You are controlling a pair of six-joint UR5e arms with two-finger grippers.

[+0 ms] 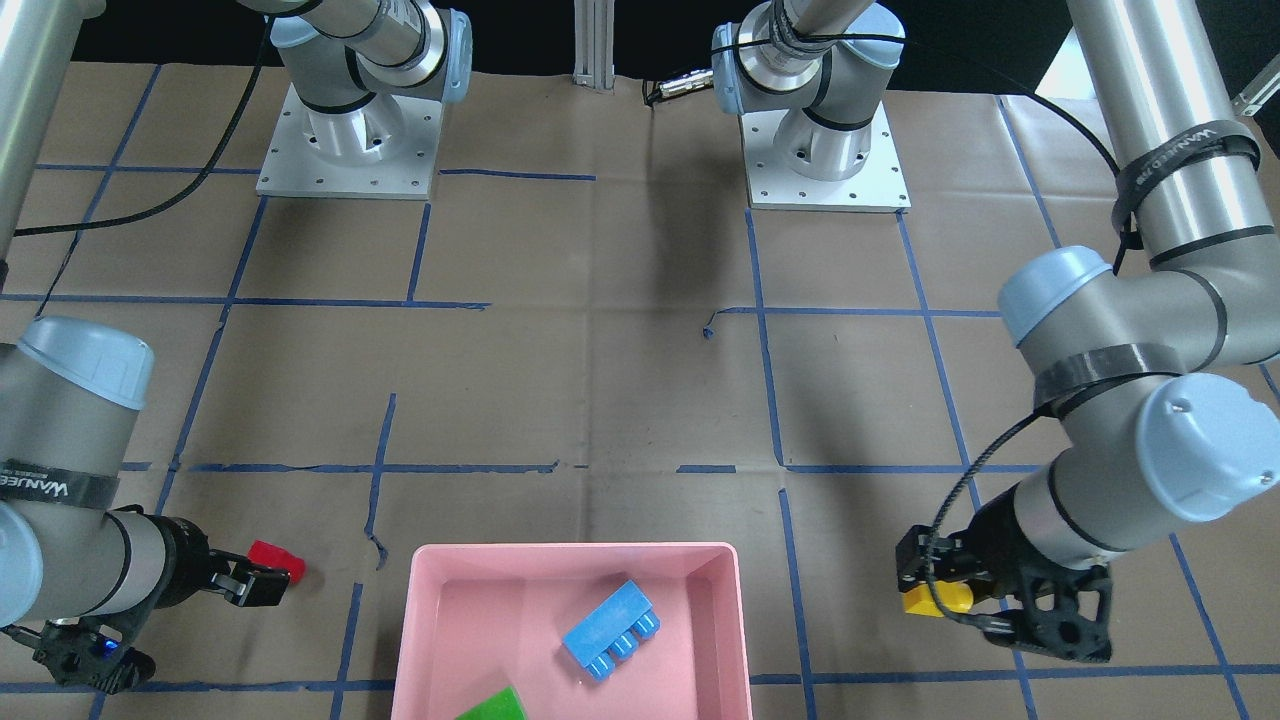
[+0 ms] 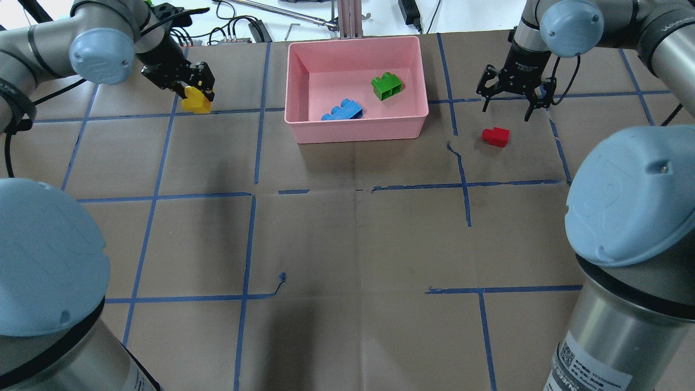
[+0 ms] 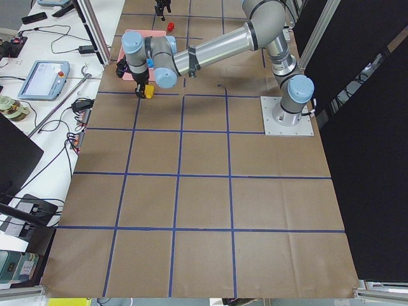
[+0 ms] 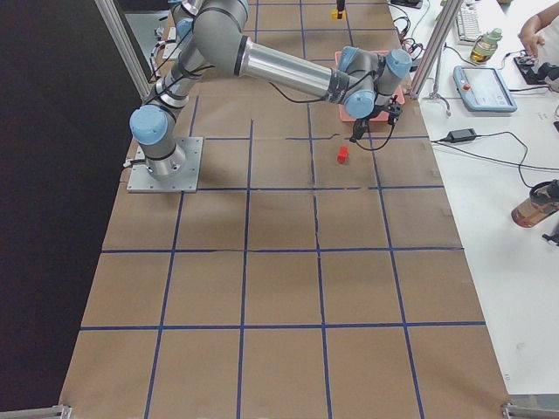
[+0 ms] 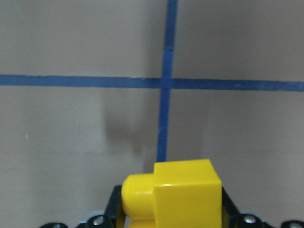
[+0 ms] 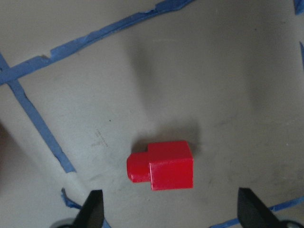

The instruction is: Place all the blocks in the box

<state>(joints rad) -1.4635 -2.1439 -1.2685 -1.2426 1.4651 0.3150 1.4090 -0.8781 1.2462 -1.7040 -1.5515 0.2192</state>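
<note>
My left gripper (image 2: 191, 87) is shut on the yellow block (image 2: 196, 101) and holds it over the table to the left of the pink box (image 2: 358, 130). The yellow block fills the bottom of the left wrist view (image 5: 185, 194). The blue block (image 2: 342, 110) and the green block (image 2: 387, 86) lie inside the box. My right gripper (image 2: 506, 111) is open and empty, just beyond the red block (image 2: 496, 136), which lies on the table to the right of the box. In the right wrist view the red block (image 6: 164, 166) sits between the spread fingertips (image 6: 95, 209).
Brown paper with a blue tape grid (image 2: 250, 193) covers the table. The two arm bases (image 1: 350, 140) (image 1: 825, 150) stand on the robot's side. Cables and tools (image 2: 244, 27) lie beyond the far edge behind the box.
</note>
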